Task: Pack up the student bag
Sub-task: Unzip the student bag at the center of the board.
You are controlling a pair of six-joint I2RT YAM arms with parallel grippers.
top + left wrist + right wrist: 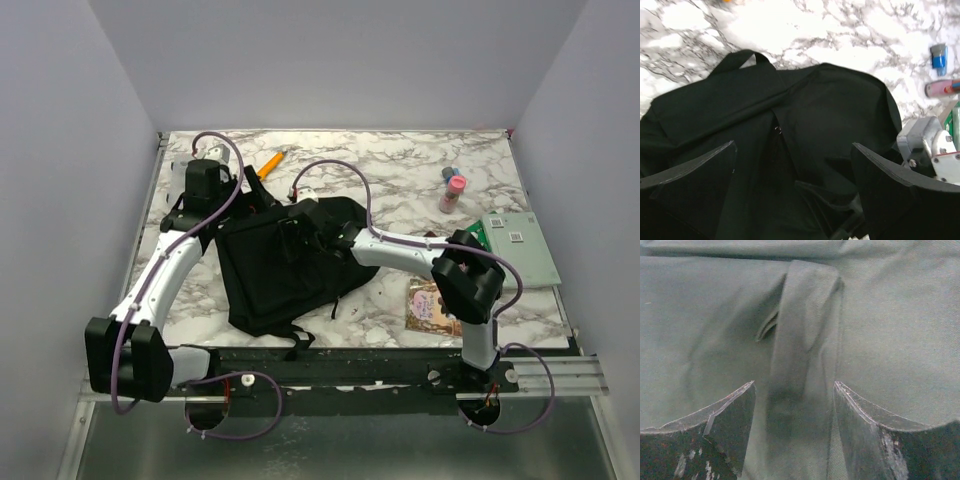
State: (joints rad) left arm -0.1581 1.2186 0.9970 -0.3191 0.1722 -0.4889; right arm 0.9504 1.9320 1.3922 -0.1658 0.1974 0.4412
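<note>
Student bag [275,275] laid flat at frame centre on marble table [400,170]. Left gripper [794,146] held wide open over bag. Right gripper [794,385] parted, strap [802,330] straddled between jaws.

The student bag [285,265] fills the middle-left of the bench [400,170]. Bare marble runs behind it, broken only by an orange pen [270,162], and to its right as far as a pink bottle [453,192] and a green board [520,245]. The right arm [395,250] crosses above that right-hand gap, and a snack packet [428,305] lies beside its elbow. The left arm [165,270] lines the left edge.
</note>
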